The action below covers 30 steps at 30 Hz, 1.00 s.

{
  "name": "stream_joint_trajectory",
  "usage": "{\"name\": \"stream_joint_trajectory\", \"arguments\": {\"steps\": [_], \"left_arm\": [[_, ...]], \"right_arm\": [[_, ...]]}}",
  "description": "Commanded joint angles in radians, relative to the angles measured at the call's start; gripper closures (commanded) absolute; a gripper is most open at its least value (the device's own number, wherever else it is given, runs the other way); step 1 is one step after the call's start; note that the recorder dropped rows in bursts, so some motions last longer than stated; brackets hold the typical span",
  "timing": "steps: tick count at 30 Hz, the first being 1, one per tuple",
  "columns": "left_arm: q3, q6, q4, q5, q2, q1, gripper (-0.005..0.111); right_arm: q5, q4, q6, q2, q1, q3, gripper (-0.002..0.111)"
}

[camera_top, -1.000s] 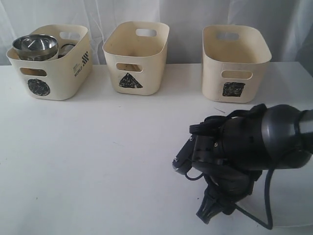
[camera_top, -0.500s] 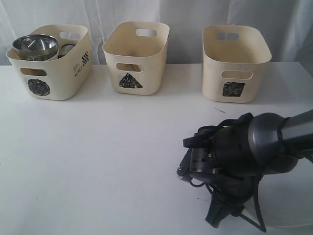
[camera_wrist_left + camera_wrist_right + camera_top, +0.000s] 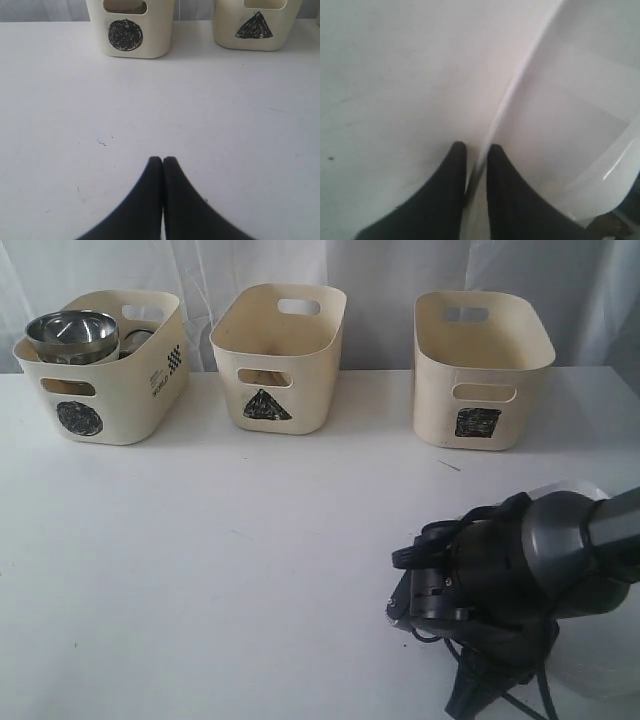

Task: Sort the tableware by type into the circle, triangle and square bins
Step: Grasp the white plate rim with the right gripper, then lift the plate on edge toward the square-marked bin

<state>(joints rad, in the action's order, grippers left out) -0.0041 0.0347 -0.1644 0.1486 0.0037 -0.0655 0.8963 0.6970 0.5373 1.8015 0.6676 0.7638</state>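
Status from my screen: right gripper (image 3: pixel 472 150) is nearly closed, pinching the raised rim of the large white square plate (image 3: pixel 580 100), with one finger outside the rim and one inside. The plate spreads off to one side of that gripper, over the white surface (image 3: pixel 250 540). I can't tell whether it's lifted or lying flat. Well beyond the gripper, at the far edge, stands the square bin (image 3: pixel 440 400).

My left gripper (image 3: pixel 163 160) is fully closed, fingers pressed flat together with nothing in them, over the surface. Straight ahead of it, well apart, sit the circle bin (image 3: pixel 160 30) and, beside that, the triangle bin (image 3: pixel 222 35). The circle bin has the shiny steel bowl (image 3: pixel 72 332) poking up above its rim.
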Motion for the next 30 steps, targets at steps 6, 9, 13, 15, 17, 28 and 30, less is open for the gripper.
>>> {"name": "stream_joint_trajectory", "arguments": {"steps": [6, 9, 13, 15, 17, 28, 30], "left_arm": [[0.004, -0.001, -0.005, 0.002, -0.004, -0.006, 0.107], [0.004, -0.001, -0.005, 0.002, -0.004, -0.006, 0.107], [0.004, -0.001, -0.005, 0.002, -0.004, -0.006, 0.107], [0.004, -0.001, -0.005, 0.002, -0.004, -0.006, 0.107], [0.004, -0.001, -0.005, 0.002, -0.004, -0.006, 0.107], [0.004, -0.001, -0.005, 0.002, -0.004, -0.006, 0.107], [0.004, -0.001, -0.005, 0.002, -0.004, -0.006, 0.107]], "right_arm": [[-0.091, -0.046, -0.037, -0.201, 0.0, -0.007, 0.108], [-0.091, -0.046, -0.044, -0.27, 0.0, -0.007, 0.108], [-0.091, -0.041, -0.071, -0.35, 0.0, -0.007, 0.108], [-0.091, -0.03, -0.071, -0.384, 0.0, -0.007, 0.108], [-0.091, -0.021, -0.071, -0.42, 0.0, -0.007, 0.108], [-0.084, -0.099, -0.062, -0.836, 0.0, 0.04, 0.108], [-0.095, -0.088, -0.062, -0.882, 0.0, 0.063, 0.108]]}}
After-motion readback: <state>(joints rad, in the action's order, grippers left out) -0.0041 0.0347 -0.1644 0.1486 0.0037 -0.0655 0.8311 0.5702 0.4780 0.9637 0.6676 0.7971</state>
